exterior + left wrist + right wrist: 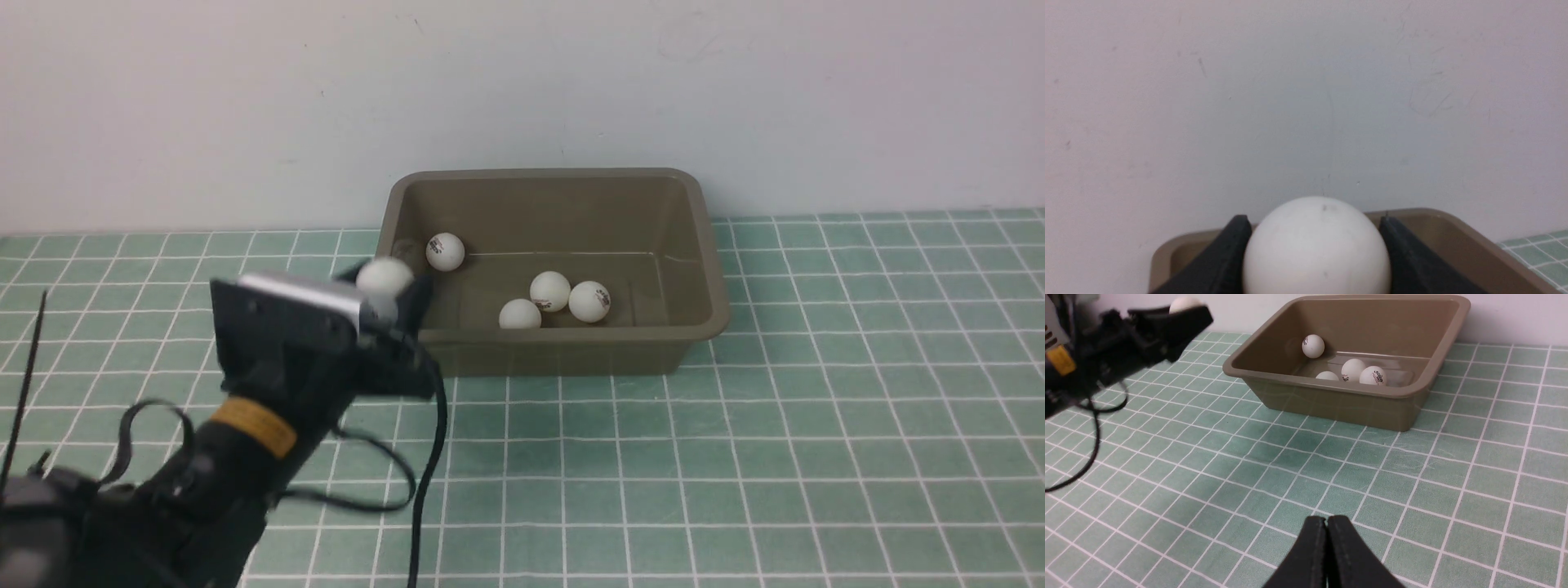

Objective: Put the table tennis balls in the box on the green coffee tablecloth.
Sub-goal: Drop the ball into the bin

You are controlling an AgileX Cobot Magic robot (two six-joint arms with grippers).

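Note:
The olive-brown box stands on the green coffee tablecloth near the back wall. Several white table tennis balls lie inside it: one by the far left wall, the others clustered near the front wall. My left gripper is shut on one more table tennis ball, held above the cloth just outside the box's left rim. The left wrist view shows this ball between the black fingers, with the box rim behind. My right gripper is shut and empty, high over the cloth.
A pale wall rises right behind the box. Black cables hang from the left arm over the cloth. In the right wrist view the box and the left gripper lie ahead.

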